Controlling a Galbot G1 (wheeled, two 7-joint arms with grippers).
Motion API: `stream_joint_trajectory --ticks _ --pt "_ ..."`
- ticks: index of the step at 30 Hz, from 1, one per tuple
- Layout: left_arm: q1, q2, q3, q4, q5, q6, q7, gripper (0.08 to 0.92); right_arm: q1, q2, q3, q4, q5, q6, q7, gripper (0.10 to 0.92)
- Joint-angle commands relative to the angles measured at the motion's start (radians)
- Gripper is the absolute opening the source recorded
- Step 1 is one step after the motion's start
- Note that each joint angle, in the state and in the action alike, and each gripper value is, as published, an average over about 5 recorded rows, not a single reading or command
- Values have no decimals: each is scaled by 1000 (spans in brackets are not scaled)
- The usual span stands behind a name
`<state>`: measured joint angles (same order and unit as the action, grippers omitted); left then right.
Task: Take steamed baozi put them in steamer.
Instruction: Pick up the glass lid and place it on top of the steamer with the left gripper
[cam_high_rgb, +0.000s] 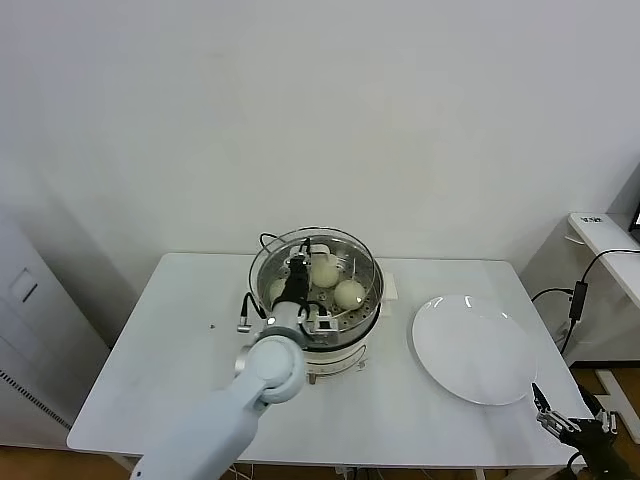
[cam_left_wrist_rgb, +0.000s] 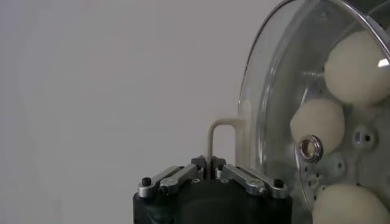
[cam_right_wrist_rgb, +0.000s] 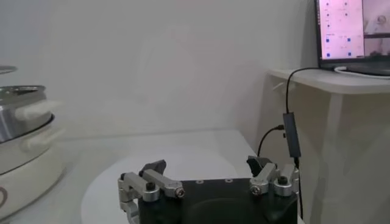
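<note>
The steel steamer (cam_high_rgb: 366, 306) sits on its cream-white pot (cam_high_rgb: 335, 362) mid-table. Three baozi show inside it: one at the back (cam_high_rgb: 323, 270), one on the right (cam_high_rgb: 349, 294), one on the left (cam_high_rgb: 279, 291). My left gripper (cam_high_rgb: 295, 281) is over the steamer, shut on the cream loop handle (cam_left_wrist_rgb: 222, 129) of the round glass lid (cam_left_wrist_rgb: 274, 91), which stands over the basket. Three baozi (cam_left_wrist_rgb: 356, 61) (cam_left_wrist_rgb: 317, 122) (cam_left_wrist_rgb: 347, 204) show through the lid. My right gripper (cam_high_rgb: 573, 424) is open and empty off the table's front right corner; it also shows in the right wrist view (cam_right_wrist_rgb: 207, 167).
A flat white plate (cam_high_rgb: 475, 348) lies empty to the right of the steamer, and also shows in the right wrist view (cam_right_wrist_rgb: 183, 164). A black cord (cam_high_rgb: 268, 240) runs behind the pot. A side table (cam_high_rgb: 608, 240) with a cable and a monitor (cam_right_wrist_rgb: 353, 30) stands at the right.
</note>
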<state>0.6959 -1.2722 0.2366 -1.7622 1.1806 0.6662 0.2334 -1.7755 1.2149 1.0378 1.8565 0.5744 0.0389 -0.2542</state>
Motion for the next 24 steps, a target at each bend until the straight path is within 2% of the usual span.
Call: stream_joint_trajectory --ticks 1,24 --pt "-1 -62 45 73 46 22 -13 118 -9 5 3 -6 -1 7 -7 823" --pt "19 -68 6 140 94 -21 -62 118 -18 16 0 21 -3 18 -6 823"
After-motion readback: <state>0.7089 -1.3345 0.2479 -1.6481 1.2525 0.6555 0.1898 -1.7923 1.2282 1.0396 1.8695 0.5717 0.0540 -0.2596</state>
